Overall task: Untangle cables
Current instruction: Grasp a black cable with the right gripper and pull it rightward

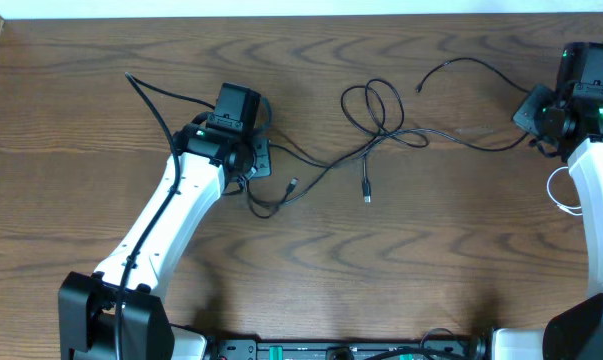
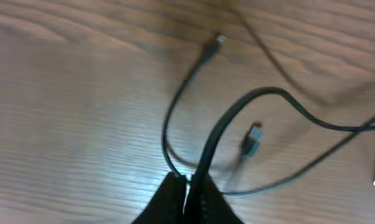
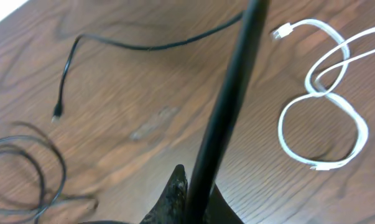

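Overhead: we find the black cable (image 1: 471, 146) on the table (image 1: 61, 180), long axis left to right, looped at mid-span. One plug (image 1: 367, 197) points toward the robot.

Left wrist: the left end effector (image 2: 188, 182) is clamped shut on the cable's left stretch.

Right wrist: the right end effector (image 3: 193, 183) is closed on its right stretch. The white cable (image 3: 324, 93) lies separate alongside.

We judge that a hard outward pull could cinch the slack into a knot or slip a grip.
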Available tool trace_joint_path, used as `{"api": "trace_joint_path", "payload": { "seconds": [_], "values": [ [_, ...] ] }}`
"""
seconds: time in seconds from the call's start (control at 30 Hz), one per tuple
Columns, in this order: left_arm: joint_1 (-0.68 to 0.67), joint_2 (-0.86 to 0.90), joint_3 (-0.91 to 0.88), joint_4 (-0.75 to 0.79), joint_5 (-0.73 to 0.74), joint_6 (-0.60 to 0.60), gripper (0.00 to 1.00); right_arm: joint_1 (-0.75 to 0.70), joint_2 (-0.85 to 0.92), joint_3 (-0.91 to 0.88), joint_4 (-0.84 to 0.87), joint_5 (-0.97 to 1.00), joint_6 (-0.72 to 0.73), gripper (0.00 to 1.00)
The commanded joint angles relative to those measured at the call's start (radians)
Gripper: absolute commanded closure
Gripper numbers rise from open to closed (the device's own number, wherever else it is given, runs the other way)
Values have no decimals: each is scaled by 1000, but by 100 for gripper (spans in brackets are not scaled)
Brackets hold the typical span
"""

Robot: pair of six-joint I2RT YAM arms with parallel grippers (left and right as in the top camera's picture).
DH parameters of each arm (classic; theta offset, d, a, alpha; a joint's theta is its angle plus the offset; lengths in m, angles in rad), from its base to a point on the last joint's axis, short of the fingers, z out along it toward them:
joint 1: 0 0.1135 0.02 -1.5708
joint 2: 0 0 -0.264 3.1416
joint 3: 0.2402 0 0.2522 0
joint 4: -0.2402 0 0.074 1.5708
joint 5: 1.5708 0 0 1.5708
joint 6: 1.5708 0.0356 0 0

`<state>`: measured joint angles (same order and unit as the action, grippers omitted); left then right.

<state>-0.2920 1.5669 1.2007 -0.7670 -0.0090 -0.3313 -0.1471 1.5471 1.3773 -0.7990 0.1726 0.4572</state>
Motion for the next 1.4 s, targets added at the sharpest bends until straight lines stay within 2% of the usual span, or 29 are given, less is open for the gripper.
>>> {"api": "trace_joint_path", "payload": {
  "seconds": [0.0, 0.1, 0.2, 0.27, 0.43, 0.57, 0.8, 0.87, 0.9, 0.93, 1.03, 1.07, 1.13, 1.17, 1.23, 1.33, 1.37],
  "values": [
    [0, 0, -5, -2, -114, -137, 93, -30, -1, 51, 35, 13, -26, 99],
    [0, 0, -5, -2, -79, -172, 93, -44, -1, 203, 52, -137, -28, 99],
    [0, 0, -5, -22, -77, -172, 93, -44, -1, 440, 43, -104, -82, 99],
    [0, 1, -5, -26, -78, -171, 92, -44, -1, 496, 29, -34, -101, 99],
    [0, 1, -5, -26, -77, -172, 92, -80, -1, 536, 13, 61, -140, 99],
    [0, 1, -5, -33, -77, -172, 92, -156, 30, 522, -141, 81, -140, 99],
    [0, 1, -5, -41, -77, -172, 92, -369, 238, 520, -340, 98, -23, 99],
    [0, 2, -5, -39, -77, -172, 92, -406, 283, 520, -350, -14, -26, 98],
    [0, 2, -5, -39, -77, -172, 92, -406, 287, 520, -349, -72, -37, 94],
    [0, 2, -5, -37, -77, -172, 92, -397, 290, 520, -337, -224, -101, 74],
    [0, 2, -5, -37, -77, -172, 92, -337, 290, 520, -329, -490, -240, 28],
    [0, 2, -5, -38, -77, -172, 92, -293, 290, 520, -349, -504, -284, 19],
    [0, 2, -5, -40, -77, -172, 92, -233, 290, 519, -375, -505, -324, 14],
    [0, 2, -5, -39, -77, -172, 92, -173, 290, 518, -402, -463, -375, 13],
    [0, 2, -5, -38, -77, -172, 92, -113, 290, 514, -426, -370, -377, 14],
    [0, 2, -5, -39, -77, -171, 92, -70, 290, 489, -434, -243, -345, 30],
    [0, 2, -5, -40, -78, -171, 92, -70, 290, 483, -436, -217, -310, 30]
  ]
}}
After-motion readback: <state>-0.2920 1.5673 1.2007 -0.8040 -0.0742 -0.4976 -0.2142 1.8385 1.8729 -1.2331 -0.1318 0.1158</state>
